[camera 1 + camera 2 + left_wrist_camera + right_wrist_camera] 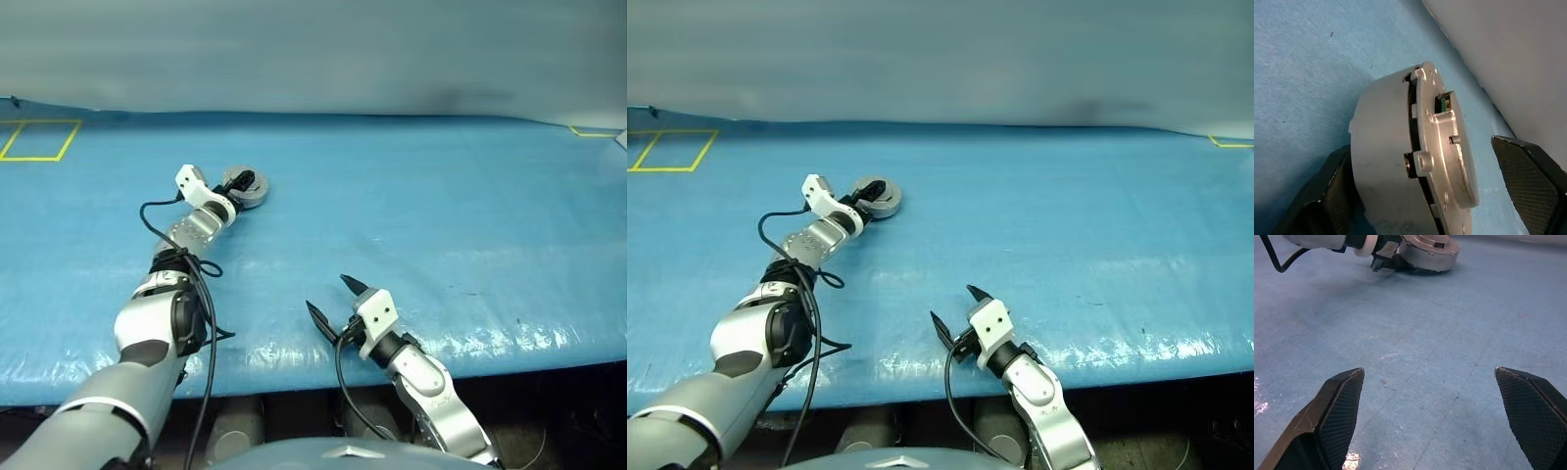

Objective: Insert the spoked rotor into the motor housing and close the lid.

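Observation:
The motor housing is a short silver cylinder lying on the blue table left of centre. The lid sits down flat on top of it, with a thin dark seam between the two. The spoked rotor is hidden. My left gripper reaches out to the housing and stands open, one finger on each side of it. One finger is close against the housing wall, while the other finger stands clear of the lid. My right gripper hovers open near the table's front edge, nothing between its fingers.
A blue sheet covers the table. Yellow tape outlines a rectangle at the far left corner and another corner mark at the far right. A grey wall runs behind the table's back edge, close behind the housing.

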You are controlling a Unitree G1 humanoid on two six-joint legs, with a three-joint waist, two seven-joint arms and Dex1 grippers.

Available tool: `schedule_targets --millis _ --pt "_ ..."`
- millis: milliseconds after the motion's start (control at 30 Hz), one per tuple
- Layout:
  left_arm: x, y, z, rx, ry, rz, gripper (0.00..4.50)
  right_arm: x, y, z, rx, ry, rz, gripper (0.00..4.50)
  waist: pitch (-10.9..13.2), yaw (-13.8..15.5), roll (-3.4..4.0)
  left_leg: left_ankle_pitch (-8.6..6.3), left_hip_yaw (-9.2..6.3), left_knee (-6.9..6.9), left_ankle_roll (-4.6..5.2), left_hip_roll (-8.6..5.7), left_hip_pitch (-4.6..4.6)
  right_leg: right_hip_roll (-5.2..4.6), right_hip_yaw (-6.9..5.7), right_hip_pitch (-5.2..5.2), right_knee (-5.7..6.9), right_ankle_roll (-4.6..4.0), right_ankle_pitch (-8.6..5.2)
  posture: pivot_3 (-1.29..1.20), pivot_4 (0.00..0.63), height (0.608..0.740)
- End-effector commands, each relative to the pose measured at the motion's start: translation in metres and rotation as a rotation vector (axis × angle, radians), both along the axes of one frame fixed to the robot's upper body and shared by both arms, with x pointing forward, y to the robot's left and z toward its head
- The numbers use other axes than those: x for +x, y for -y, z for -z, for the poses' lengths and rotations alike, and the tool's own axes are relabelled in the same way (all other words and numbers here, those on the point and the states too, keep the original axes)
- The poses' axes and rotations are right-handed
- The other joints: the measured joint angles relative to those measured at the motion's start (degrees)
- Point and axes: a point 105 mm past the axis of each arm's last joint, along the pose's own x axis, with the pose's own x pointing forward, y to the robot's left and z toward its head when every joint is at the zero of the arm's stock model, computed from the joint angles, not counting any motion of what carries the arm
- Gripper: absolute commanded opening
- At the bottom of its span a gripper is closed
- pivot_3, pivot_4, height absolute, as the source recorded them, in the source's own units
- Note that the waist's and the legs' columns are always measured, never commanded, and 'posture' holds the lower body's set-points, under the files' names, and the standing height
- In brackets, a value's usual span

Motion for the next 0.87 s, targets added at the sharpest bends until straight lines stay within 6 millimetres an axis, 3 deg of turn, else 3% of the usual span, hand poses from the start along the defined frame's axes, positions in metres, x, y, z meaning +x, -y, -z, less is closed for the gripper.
schedule_targets --millis 33,200,300,567,867 --pt "-0.021 -0.016 0.016 0.046 -0.055 0.058 4.48 0.001 -0.005 -0.008 0.031 0.016 -0.024 4.5 -0.02 -0.49 0.01 0.0 0.07 -0.07 0.0 0.01 0.14 0.0 0.05 0.08 0.0 -0.01 -0.01 0.0 0.15 0.74" --pt "-0.077 -0.014 0.029 0.432 0.034 0.302 4.48 0.011 0.002 -0.022 0.138 0.023 0.026 4.5 -0.21 -1.25 0.22 0.03 0.29 -0.56 -0.06 0.09 0.67 -0.01 0.28 0.24 0.04 -0.13 -0.06 0.0 0.15 0.74" --pt "-0.108 -0.01 0.03 0.545 0.085 0.379 4.48 0.017 0.011 -0.025 0.147 0.039 0.057 4.5 -0.33 -0.69 0.35 0.02 0.36 -0.61 -0.07 0.08 0.65 -0.03 0.36 0.16 0.04 -0.31 -0.06 0.0 0.15 0.74" --pt "-0.164 -0.009 0.018 0.787 0.345 0.24 4.48 0.024 0.023 -0.03 0.141 0.072 0.072 4.5 -0.37 0.95 0.39 0.02 0.57 -0.55 -0.06 0.1 0.62 -0.09 0.42 0.08 0.03 -0.56 -0.31 0.0 0.15 0.74" --pt "-0.195 -0.013 0.013 0.919 0.449 0.041 4.48 0.016 0.029 -0.027 0.139 0.084 0.108 4.5 -0.37 1.43 0.38 -0.02 0.69 -0.55 0.0 0.09 0.52 -0.15 0.43 -0.02 -0.05 -0.54 -0.33 0.0 0.15 0.74"
